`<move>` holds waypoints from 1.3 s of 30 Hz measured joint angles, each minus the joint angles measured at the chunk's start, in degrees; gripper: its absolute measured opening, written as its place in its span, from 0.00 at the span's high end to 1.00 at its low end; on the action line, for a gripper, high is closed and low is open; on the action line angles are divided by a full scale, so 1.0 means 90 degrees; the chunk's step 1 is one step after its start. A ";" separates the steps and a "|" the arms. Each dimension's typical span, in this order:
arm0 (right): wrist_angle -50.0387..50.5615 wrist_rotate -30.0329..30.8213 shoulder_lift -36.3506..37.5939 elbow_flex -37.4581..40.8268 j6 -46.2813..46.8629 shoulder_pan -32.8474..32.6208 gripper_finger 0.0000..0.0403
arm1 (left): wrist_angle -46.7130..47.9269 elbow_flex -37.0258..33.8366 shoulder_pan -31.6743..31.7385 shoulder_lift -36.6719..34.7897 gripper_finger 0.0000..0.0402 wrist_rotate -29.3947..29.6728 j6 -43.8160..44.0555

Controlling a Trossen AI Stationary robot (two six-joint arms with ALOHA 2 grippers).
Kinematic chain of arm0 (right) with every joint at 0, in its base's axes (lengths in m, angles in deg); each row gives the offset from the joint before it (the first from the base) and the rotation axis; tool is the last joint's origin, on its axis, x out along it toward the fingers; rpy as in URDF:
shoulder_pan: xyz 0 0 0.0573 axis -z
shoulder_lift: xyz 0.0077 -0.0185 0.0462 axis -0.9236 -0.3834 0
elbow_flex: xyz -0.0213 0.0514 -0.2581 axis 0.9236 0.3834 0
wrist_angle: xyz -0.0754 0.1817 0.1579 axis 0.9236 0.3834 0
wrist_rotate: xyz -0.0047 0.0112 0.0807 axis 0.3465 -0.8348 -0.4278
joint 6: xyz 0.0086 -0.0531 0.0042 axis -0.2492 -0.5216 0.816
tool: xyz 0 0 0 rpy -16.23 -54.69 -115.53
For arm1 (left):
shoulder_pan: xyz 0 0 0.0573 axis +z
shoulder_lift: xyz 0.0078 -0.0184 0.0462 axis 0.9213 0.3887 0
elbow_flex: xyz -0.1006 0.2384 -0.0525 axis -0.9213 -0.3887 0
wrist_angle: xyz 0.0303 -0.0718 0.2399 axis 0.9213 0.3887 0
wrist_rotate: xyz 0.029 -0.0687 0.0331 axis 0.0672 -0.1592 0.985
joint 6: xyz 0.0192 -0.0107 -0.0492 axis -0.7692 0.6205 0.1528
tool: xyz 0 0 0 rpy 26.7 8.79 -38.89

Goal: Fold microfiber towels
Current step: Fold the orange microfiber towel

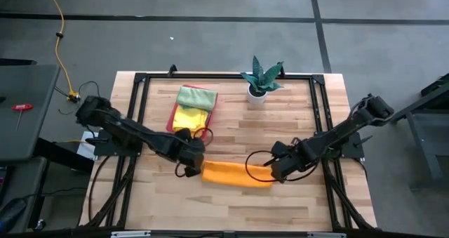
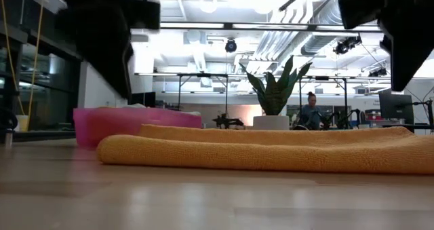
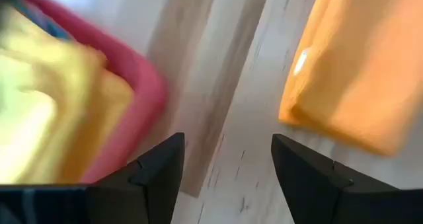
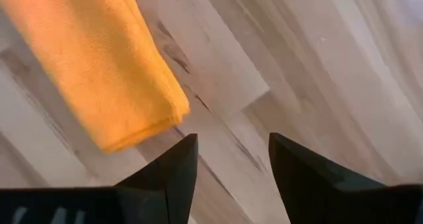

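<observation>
The orange towel (image 1: 237,174) lies folded into a long flat strip toward the front edge of the surface (image 1: 280,133), near its middle. The left end effector (image 3: 228,174) hangs at one end of the strip and the right end effector (image 4: 232,171) at the other; both are seen spread wide with nothing between the fingers, so the fold is judged to have been set down and let go. The pink tray (image 1: 172,116) sits toward the back left corner, with a yellow towel (image 1: 192,116) and a light green towel (image 1: 196,96) stacked in it, probably as the place for finished pieces. A potted plant (image 1: 261,78) stands at the back edge. The doubled layers of the strip are shown only in the low and wrist views; the empty fingers only in the wrist views.
</observation>
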 joint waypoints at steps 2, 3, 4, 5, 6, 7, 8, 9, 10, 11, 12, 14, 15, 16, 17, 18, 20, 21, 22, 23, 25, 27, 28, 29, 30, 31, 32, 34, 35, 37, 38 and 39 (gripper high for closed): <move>0.0006 0.0026 0.0244 0.0103 0.0062 -0.0087 0.56 | -0.0277 -0.0041 -0.0105 -0.0342 0.46 0.0145 -0.0053; -0.0096 -0.0051 0.0378 0.0241 0.0211 -0.0135 0.56 | -0.0494 -0.0135 -0.0188 -0.0543 0.46 0.0172 -0.0112; -0.0263 -0.0177 0.0521 0.0443 0.0431 -0.0188 0.56 | -0.0704 -0.0260 -0.0276 -0.0737 0.46 0.0191 -0.0168; -0.0552 -0.0342 0.0678 0.0709 0.0652 -0.0258 0.56 | -0.1083 -0.0401 -0.0375 -0.0907 0.46 0.0189 -0.0214; -0.0961 -0.0477 0.0843 0.0991 0.0908 -0.0352 0.56 | -0.1529 -0.0575 -0.0483 -0.1063 0.46 0.0180 -0.0221; -0.1380 -0.0506 0.1012 0.1289 0.1193 -0.0474 0.56 | -0.1976 -0.0794 -0.0583 -0.1223 0.46 0.0141 -0.0221; -0.1879 -0.0539 0.1177 0.1598 0.1543 -0.0608 0.56 | -0.2437 -0.1039 -0.0683 -0.1375 0.46 0.0039 -0.0211; -0.2364 -0.0539 0.1327 0.1898 0.1907 -0.0754 0.56 | -0.2976 -0.1289 -0.0795 -0.1500 0.46 -0.0076 -0.0145; -0.2813 -0.0535 0.1476 0.2189 0.2256 -0.0884 0.56 | -0.3640 -0.1550 -0.0885 -0.1592 0.46 -0.0239 -0.0015; -0.3305 -0.0510 0.1589 0.2437 0.2598 -0.0987 0.56 | -0.4278 -0.1830 -0.0953 -0.1705 0.46 -0.0395 0.0156; -0.3824 -0.0406 0.1677 0.2654 0.2935 -0.1077 0.56 | -0.4958 -0.2110 -0.1035 -0.1797 0.46 -0.0506 0.0337; -0.4584 -0.0099 0.1815 0.2997 0.3597 -0.1253 0.56 | -0.6492 -0.2648 -0.1175 -0.1875 0.46 -0.0531 0.0736; -0.4900 0.0051 0.1811 0.3114 0.3882 -0.1310 0.56 | -0.7183 -0.2907 -0.1236 -0.1878 0.46 -0.0420 0.0892; -0.5147 0.0192 0.1785 0.3206 0.4162 -0.1360 0.56 | -0.7770 -0.3163 -0.1287 -0.1874 0.46 -0.0268 0.0999; -0.5244 0.0296 0.1772 0.3263 0.4440 -0.1400 0.56 | -0.8241 -0.3379 -0.1343 -0.1871 0.46 -0.0100 0.1080; -0.5271 0.0355 0.1713 0.3281 0.4709 -0.1424 0.56 | -0.8648 -0.3570 -0.1391 -0.1867 0.46 0.0029 0.1189; -0.5263 0.0371 0.1542 0.3284 0.5304 -0.1417 0.56 | -0.9027 -0.3858 -0.1431 -0.1869 0.46 0.0167 0.1591; -0.5256 0.0377 0.1487 0.3293 0.5510 -0.1412 0.56 | -0.9035 -0.3969 -0.1424 -0.1869 0.46 0.0214 0.2032; -0.5363 0.0403 0.1390 0.3293 0.5595 -0.1392 0.56 | -0.9002 -0.4072 -0.1390 -0.1876 0.46 0.0221 0.2566; -0.5496 0.0398 0.1279 0.3291 0.5612 -0.1354 0.56 | -0.8919 -0.4158 -0.1340 -0.1907 0.46 0.0219 0.3170; -0.5549 0.0400 0.1150 0.3288 0.5621 -0.1321 0.56 | -0.8824 -0.4267 -0.1250 -0.1920 0.46 0.0177 0.4278; -0.5700 0.0469 0.0952 0.3286 0.5716 -0.1274 0.56 | -0.8638 -0.4375 -0.1208 -0.1922 0.46 0.0103 0.5000; -0.5710 0.0581 0.0889 0.3286 0.5747 -0.1268 0.56 | -0.8506 -0.4407 -0.1197 -0.1920 0.46 0.0089 0.5224; -0.5851 0.0665 0.0796 0.3286 0.5748 -0.1266 0.56 | -0.8342 -0.4409 -0.1198 -0.1920 0.46 0.0085 0.5391; -0.6014 0.0723 0.0685 0.3269 0.5743 -0.1244 0.56 | -0.8170 -0.4414 -0.1196 -0.1920 0.46 0.0092 0.5541; -0.6104 0.0761 0.0608 0.3262 0.5730 -0.1227 0.56 | -0.7990 -0.4424 -0.1194 -0.1920 0.46 0.0096 0.5679; -0.6183 0.0775 0.0536 0.3262 0.5709 -0.1221 0.56 | -0.7820 -0.4429 -0.1189 -0.1920 0.46 0.0110 0.5820; -0.6336 0.0790 0.0319 0.3262 0.5689 -0.1183 0.56 | -0.7572 -0.4427 -0.1190 -0.1920 0.46 0.0115 0.6030; -0.6295 0.0787 0.0262 0.3265 0.5717 -0.1182 0.56 | -0.7492 -0.4427 -0.1192 -0.1920 0.46 0.0130 0.6091; -0.6399 0.0783 0.0107 0.3264 0.5758 -0.1147 0.56 | -0.7317 -0.4425 -0.1195 -0.1920 0.46 0.0159 0.6146; -0.6383 0.0777 0.0046 0.3262 0.5804 -0.1131 0.56 | -0.7285 -0.4427 -0.1193 -0.1915 0.46 0.0171 0.6172; -0.6343 0.0785 0.0015 0.3266 0.5865 -0.1119 0.56 | -0.7298 -0.4427 -0.1193 -0.1915 0.46 0.0212 0.6194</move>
